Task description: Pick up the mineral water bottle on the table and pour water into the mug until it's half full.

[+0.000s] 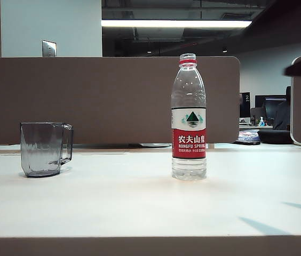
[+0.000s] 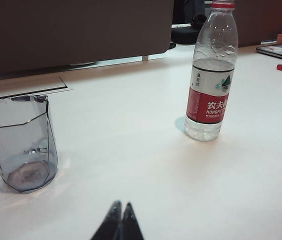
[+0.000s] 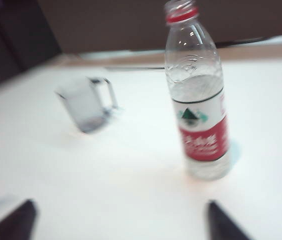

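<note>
On the wide white surface [image 1: 140,202] the mineral water bottle [image 1: 188,117] stands upright near the middle, uncapped, water [image 3: 196,90] reaching just above its label. Well apart to its left sits the smoky-grey mug [image 1: 44,149], upright, handle toward the bottle. Both arms hang short of them: the right gripper [image 3: 118,220] with jaws spread wide, the left gripper [image 2: 120,220] with jaws pressed together, holding nothing. A small red cap [image 2: 281,67] lies beyond the bottle.

A long brown divider wall [image 1: 108,98] stands far behind, with a bright ceiling light [image 1: 176,24] and dark screens [image 1: 270,106] far right.
</note>
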You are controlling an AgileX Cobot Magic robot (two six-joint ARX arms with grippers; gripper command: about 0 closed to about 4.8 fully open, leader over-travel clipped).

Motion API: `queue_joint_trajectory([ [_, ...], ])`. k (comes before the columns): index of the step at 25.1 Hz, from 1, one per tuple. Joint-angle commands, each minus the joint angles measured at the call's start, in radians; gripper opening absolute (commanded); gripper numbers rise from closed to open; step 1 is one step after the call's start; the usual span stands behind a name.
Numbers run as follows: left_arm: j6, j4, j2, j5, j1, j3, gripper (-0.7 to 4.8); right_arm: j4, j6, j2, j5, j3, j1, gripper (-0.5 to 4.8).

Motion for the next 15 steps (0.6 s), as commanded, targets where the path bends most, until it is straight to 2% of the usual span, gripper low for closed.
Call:
queue_joint_trajectory([
  [1,0.000,0.009,0.000,0.000,0.002,0.003,-0.05,0.224,-0.180,0.236,0.272,0.040,0.084,4.79],
  [2,0.000,0.009,0.000,0.000,0.002,0.003,-0.05,0.293,-0.186,0.326,0.345,0.052,0.097,4.79],
  [4,0.000,0.009,0.000,0.000,0.002,0.003,-0.05,0.408,-0.187,0.474,0.387,0.075,0.097,4.79],
  [8,0.000,0.010,0.000,0.000,0.002,0.003,-0.05,0.670,-0.185,0.825,0.365,0.156,0.064,4.79],
  [15,0.000,0.010,0.000,0.000,0.002,0.003,-0.05,0.912,-0.180,1.183,0.367,0.294,0.030,4.79],
])
